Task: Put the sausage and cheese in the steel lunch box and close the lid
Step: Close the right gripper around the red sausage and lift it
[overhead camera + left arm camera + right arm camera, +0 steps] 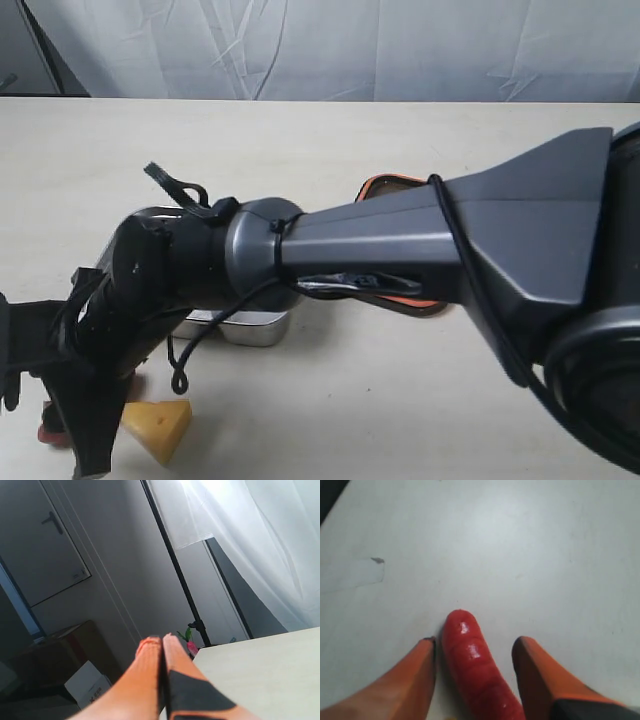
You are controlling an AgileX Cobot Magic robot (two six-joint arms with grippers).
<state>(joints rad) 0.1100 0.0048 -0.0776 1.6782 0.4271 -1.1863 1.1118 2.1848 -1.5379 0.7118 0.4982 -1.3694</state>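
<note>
The dark-red sausage (475,665) lies on the table between the two orange fingers of my right gripper (474,640), which is open and straddles it; one finger nearly touches it. In the exterior view the right arm reaches across to the near left, where the right gripper (75,425) hides all but a red tip of the sausage (45,432). The yellow cheese (158,425) wedge lies just beside it. The steel lunch box (250,328) and the orange-rimmed lid (395,184) are mostly covered by the arm. My left gripper (162,639) is shut, empty, pointing off the table.
A pale tape patch (350,575) is stuck on the table beyond the sausage. The left wrist view shows the table's edge (210,652), a stand pole (175,565) and a cardboard box (87,682) on the floor. A white curtain (330,45) backs the table.
</note>
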